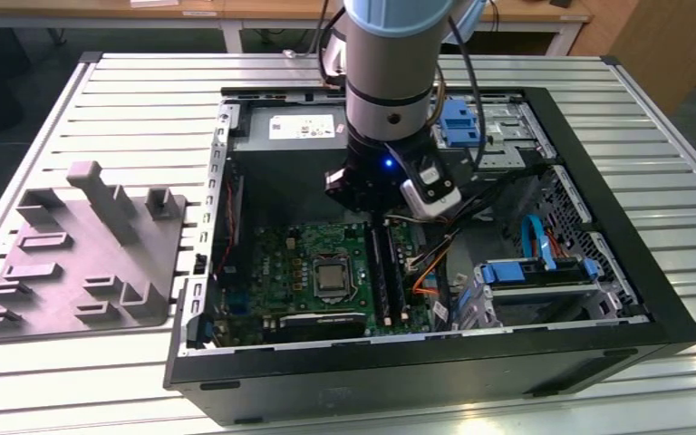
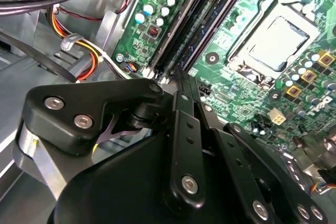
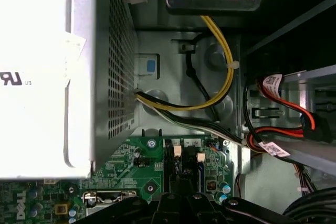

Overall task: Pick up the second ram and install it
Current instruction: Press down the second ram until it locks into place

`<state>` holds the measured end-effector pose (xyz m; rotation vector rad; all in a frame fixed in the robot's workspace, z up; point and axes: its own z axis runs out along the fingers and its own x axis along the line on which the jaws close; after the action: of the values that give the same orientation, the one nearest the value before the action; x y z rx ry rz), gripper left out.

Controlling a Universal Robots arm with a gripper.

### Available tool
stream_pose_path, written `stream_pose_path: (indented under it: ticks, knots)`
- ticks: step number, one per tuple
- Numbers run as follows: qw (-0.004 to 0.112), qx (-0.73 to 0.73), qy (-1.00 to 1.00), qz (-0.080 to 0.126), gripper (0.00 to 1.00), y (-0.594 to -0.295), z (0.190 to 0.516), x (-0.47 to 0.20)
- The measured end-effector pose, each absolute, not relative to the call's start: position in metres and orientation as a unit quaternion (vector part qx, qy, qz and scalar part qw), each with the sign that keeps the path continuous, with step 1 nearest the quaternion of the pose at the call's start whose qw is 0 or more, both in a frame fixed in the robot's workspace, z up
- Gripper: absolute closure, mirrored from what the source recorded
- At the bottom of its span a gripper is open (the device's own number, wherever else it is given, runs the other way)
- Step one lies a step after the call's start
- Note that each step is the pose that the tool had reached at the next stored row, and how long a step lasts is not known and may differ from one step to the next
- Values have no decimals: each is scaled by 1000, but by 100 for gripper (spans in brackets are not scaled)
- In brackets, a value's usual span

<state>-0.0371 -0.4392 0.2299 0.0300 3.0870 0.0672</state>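
open computer case [image 1: 638,299] on a slatted metal table [image 1: 142,100], with the robot arm [image 1: 391,54] reaching down into it. the gripper [image 1: 379,213] sits low over the green motherboard [image 1: 294,263], directly above the memory slots that run beside the cpu socket [image 1: 327,275]. the arm's wrist hides the gripper's upper part in the exterior view, and the fingertips merge with the dark slot area, so whether they are spread or pressed together cannot be told. in the second wrist view the black gripper linkage [image 2: 178,171] fills the foreground and cuts off the near ends of the slots; in the first wrist view its top edge [image 3: 181,203] covers the slot area the same way.

the second ram [image 1: 380,272] appears edge-on as a thin, long black strip below the gripper, standing in line with the slots just to the exterior view's right of the socket. in the second wrist view it reads as one of several dark parallel strips [image 2: 197,27]; which strip is a stick and which a bare rail is hard to make out, as is whether the ram is fully seated.

a grey moulded fixture [image 1: 82,249] lies on the table at the exterior view's left, apart from the case. yellow and orange cables [image 3: 220,61] cross the case wall.
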Motion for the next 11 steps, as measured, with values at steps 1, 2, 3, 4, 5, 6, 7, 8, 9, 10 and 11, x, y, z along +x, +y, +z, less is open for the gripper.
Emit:
stream_pose_path:
  ticks: [1, 2, 3, 4, 5, 6, 7, 8, 9, 10, 11]
  knots:
    - [27, 10, 999, 22, 90, -438, 229, -37]
    - [27, 10, 999, 22, 90, -438, 228, -37]
    - [27, 10, 999, 22, 90, -437, 226, -37]
    - [27, 10, 999, 22, 90, -437, 225, -37]
    - [27, 10, 999, 22, 90, -436, 224, -37]
    - [27, 10, 999, 22, 90, -436, 224, -37]
    - [27, 10, 999, 22, 90, -436, 224, -37]
    - [27, 10, 999, 22, 90, -436, 223, -37]
    - [27, 10, 999, 22, 90, -435, 222, -37]
    - [27, 10, 999, 22, 90, -435, 221, -37]
    - [27, 10, 999, 22, 90, -435, 220, -37]
